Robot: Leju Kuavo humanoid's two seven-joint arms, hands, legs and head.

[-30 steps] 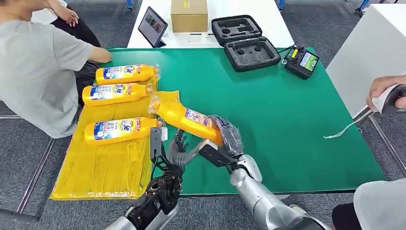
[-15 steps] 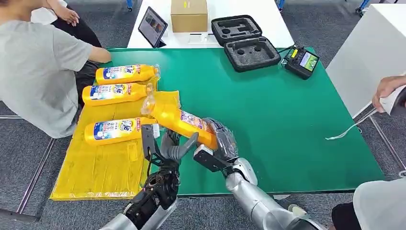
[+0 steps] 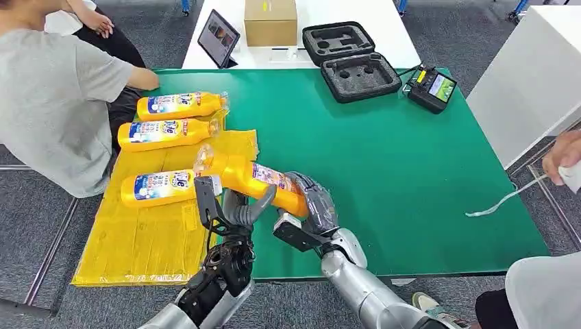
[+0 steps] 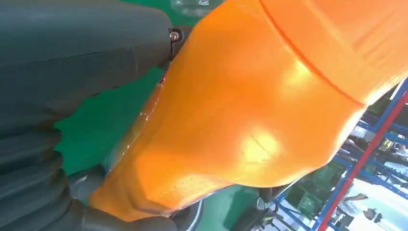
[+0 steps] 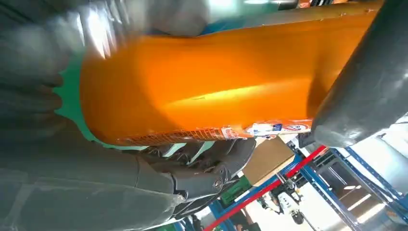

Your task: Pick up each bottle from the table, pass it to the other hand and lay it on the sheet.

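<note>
Right robot hand (image 3: pixel 314 203) is closed around the orange bottle's (image 3: pixel 250 177) base; left robot hand (image 3: pixel 236 208) is wrapped about its middle.

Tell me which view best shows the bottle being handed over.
The head view: it shows the whole orange bottle tilted above the table, base in the right hand, left hand under its middle. The left wrist view gives a close orange surface; the right wrist view adds a strip of label.

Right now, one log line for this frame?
stage: handover | right hand: grips held bottle base | left hand: under its middle | yellow sheet: several bottles on it
</note>
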